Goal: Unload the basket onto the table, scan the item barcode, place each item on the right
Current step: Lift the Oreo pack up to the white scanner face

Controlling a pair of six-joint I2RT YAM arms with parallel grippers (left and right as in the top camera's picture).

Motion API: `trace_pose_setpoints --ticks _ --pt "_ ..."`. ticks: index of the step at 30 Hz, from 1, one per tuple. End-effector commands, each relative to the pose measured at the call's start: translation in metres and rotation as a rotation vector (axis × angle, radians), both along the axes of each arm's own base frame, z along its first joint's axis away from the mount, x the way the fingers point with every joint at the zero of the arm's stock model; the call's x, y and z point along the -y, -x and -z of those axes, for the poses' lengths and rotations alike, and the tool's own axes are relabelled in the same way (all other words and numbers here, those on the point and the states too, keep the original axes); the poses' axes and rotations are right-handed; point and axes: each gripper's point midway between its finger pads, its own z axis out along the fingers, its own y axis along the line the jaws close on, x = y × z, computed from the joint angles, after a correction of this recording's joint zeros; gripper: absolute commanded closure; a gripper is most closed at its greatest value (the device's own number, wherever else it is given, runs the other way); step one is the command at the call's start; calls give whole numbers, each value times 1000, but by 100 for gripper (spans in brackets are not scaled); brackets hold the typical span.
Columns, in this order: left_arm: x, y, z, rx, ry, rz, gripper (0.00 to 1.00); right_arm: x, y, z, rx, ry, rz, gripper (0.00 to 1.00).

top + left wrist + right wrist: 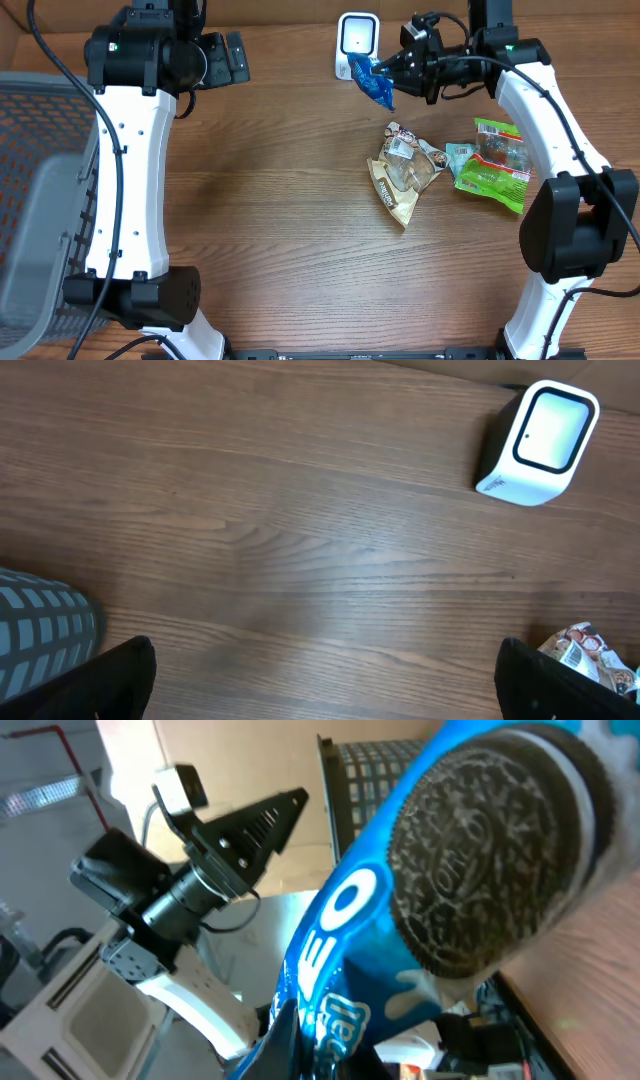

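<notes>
mock shop checkout: barcode scanner [357,40], plastic basket [35,130], snack packets [405,172]

Blue packet [377,84] btwn right gripper [390,70] fingers: wht lettering, dark biscuit print. Scanner [357,42], just past fingertips: wht w/ blk-rimmed window. Table [280,200]: brown wood grain.

The middle of the table [270,190] lies open to me; the scanner [357,38] stands at its far edge, snack packets [405,175] crowd my right, a basket [40,220] walls my left.

Left claw [325,688] agape, right claw [392,70] closed.
</notes>
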Motion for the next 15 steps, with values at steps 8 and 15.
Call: trace_pose_setpoints --ticks 8,15 --pt "-2 4 -21 56 -17 10 0 -9 -69 5 486 267 302 96" --pt "-2 4 -21 56 -17 9 0 -11 -121 39 807 634 509 97"
